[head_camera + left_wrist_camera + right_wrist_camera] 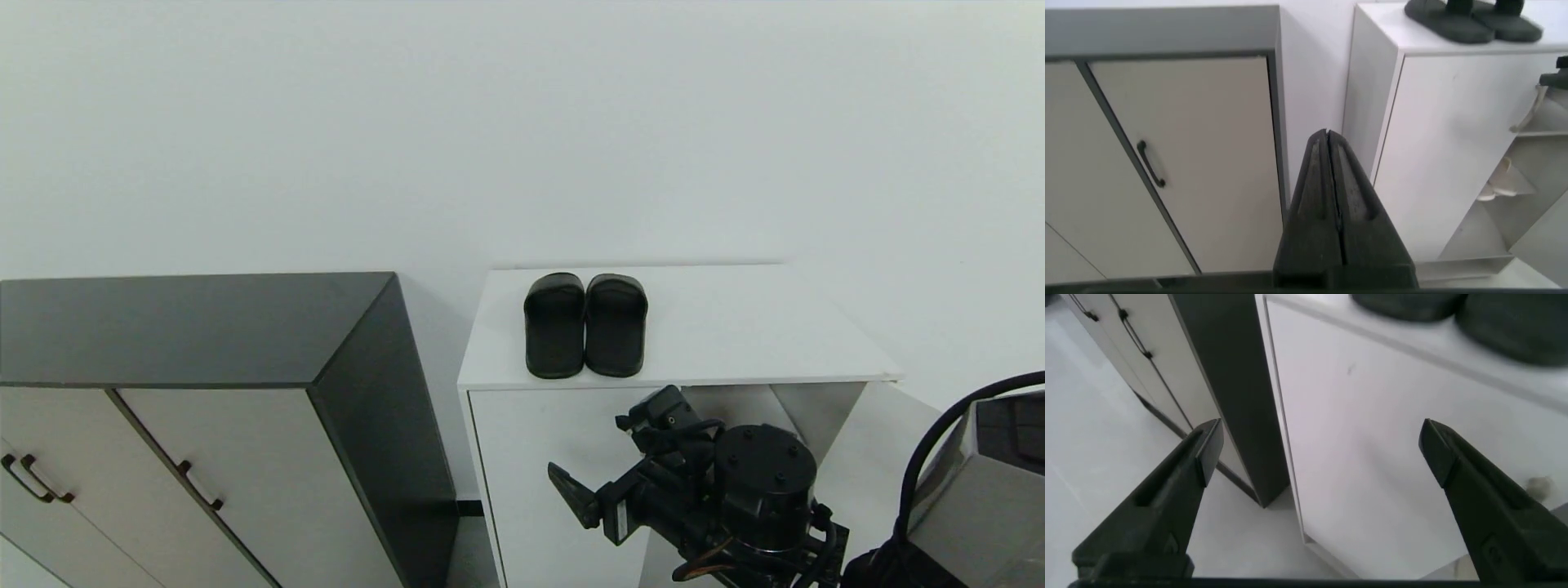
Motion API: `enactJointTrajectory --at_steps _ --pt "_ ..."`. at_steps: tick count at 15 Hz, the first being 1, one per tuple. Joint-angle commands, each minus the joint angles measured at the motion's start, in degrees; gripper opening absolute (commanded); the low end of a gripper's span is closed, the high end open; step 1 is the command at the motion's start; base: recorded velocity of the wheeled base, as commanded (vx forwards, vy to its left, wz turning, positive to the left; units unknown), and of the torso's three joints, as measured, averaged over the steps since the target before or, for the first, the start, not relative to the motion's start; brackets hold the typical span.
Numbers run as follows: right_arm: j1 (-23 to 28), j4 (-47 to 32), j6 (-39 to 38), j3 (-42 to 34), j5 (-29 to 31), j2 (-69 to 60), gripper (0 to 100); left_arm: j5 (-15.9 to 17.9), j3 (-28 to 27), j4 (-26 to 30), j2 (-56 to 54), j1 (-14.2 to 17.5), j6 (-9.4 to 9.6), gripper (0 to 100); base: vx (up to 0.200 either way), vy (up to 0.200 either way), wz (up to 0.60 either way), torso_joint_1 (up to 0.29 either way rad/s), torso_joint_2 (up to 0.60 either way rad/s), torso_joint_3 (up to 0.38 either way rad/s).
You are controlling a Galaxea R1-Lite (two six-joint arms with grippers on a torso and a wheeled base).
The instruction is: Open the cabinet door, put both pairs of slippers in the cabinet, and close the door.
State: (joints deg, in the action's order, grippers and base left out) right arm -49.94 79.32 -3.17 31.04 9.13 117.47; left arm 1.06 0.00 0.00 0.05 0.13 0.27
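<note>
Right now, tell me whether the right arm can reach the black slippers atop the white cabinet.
Probably yes. The open right gripper sits before the white cabinet, below its top; nothing stands between it and the black slippers, so it need only rise.

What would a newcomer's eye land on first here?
The pair of black slippers stands out first, side by side on top of the white cabinet against the pale wall. Just below them the right gripper hangs open in front of that cabinet's shut left door, while the cabinet's right side stands open. To the left is a dark grey cabinet with shut pale doors.
</note>
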Motion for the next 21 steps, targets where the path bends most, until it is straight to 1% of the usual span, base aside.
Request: enactJointTrajectory --at_steps 1,3,5,7,8,9,10,11,12,13,17,21 --pt "0.0 0.1 0.0 -0.1 0.0 0.0 100 0.0 0.0 0.0 0.0 0.0 0.00 0 0.000 0.000 0.00 0.281 -0.60 -0.330" --pt "0.2 0.6 0.5 0.3 0.1 0.0 100 0.0 0.0 0.0 0.0 0.0 0.00 0 0.000 0.000 0.00 0.224 -0.49 -0.264" --pt "1.2 0.2 4.2 1.6 1.1 -0.1 100 -0.1 0.0 0.0 0.0 0.0 -0.09 0 0.000 0.000 0.00 0.068 -0.18 -0.085" --pt "1.7 -8.0 4.6 8.5 10.2 -1.8 100 -0.3 0.0 0.0 0.0 0.0 -0.27 0 0.000 0.000 0.00 0.000 0.00 0.000" --pt "1.7 -24.5 0.7 17.6 18.5 -4.3 100 -0.2 0.0 0.0 0.0 0.0 -0.18 0 0.000 0.000 0.00 0.000 0.00 0.000" --pt "1.2 -29.5 -1.8 20.7 19.6 -5.2 100 -0.2 0.0 0.0 0.0 0.0 -0.09 0 0.000 0.000 0.00 0.000 0.00 0.000" --pt "-0.1 -39.2 -5.8 26.9 21.7 -5.8 100 0.0 0.0 0.0 0.0 0.0 0.08 0 0.000 0.000 0.00 0.000 0.00 0.000" --pt "-0.8 -49.4 -11.4 34.2 25.4 -5.2 100 0.0 0.0 0.0 0.0 0.0 0.17 0 0.000 0.000 0.00 0.000 0.00 0.000" --pt "-0.9 -54.0 -14.2 38.1 27.3 -4.2 100 0.0 0.0 0.0 0.0 0.0 0.08 0 0.200 0.000 0.00 0.002 0.01 0.002" --pt "-0.8 -56.4 -14.9 40.1 28.8 -3.3 100 0.1 0.0 0.0 0.0 0.0 0.17 0 0.200 0.000 0.00 -0.002 0.00 0.007" --pt "0.2 -56.5 -15.0 41.6 28.8 0.9 100 0.1 0.0 0.0 0.0 0.0 0.35 0 0.200 0.000 0.00 -0.001 -0.01 0.004" --pt "0.1 -56.8 -16.1 41.4 29.0 2.1 100 0.1 0.0 0.0 0.0 0.0 0.35 0 0.000 0.000 0.00 0.000 0.00 0.000"
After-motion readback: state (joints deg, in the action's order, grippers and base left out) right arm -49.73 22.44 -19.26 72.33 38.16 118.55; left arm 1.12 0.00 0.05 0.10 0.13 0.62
